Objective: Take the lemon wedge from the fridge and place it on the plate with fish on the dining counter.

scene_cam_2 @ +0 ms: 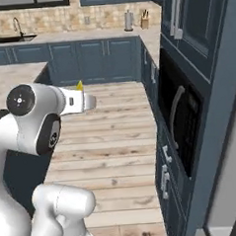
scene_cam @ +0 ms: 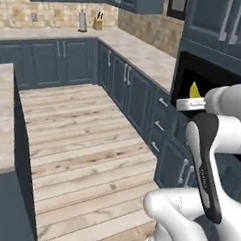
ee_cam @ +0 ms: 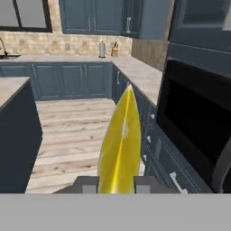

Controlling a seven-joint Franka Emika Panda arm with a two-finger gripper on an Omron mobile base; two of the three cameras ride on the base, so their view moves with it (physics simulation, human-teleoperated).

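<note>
Lemon wedge (ee_cam: 119,144) sat nearest the hand camera, upright between the two dark fingertips (ee_cam: 143,184) of the tool (ee_cam: 116,185), thin edge toward the lens. Tool was closed on the wedge, gripping it at its base. In the left base view the wedge (scene_cam: 194,90) showed as a yellow tip above the tool (scene_cam: 189,103), against the black microwave (scene_cam: 207,79) opening at about 2 o'clock. In the right base view the wedge (scene_cam_2: 80,85) poked up above the tool (scene_cam_2: 89,102), at about 10 o'clock from centre, over the plank floor (scene_cam_2: 111,135).

Progress, judged: pickup done, wedge out of the fridge and carried in the air. Left to do: reach the plate with fish, lower the wedge onto it, release. Plate and fish were not seen, so carry distance could not be judged.

Marbled bench (scene_cam: 0,116) edge lay at 9 o'clock in the left base view, bare where visible. Wall bench (ee_cam: 135,72) ran back at 12 o'clock, carrying a knife block (ee_cam: 115,48) and a grey canister (ee_cam: 102,48); contents of either too small to tell. Sink (scene_cam_2: 11,39) at 11 o'clock, right base view.
</note>
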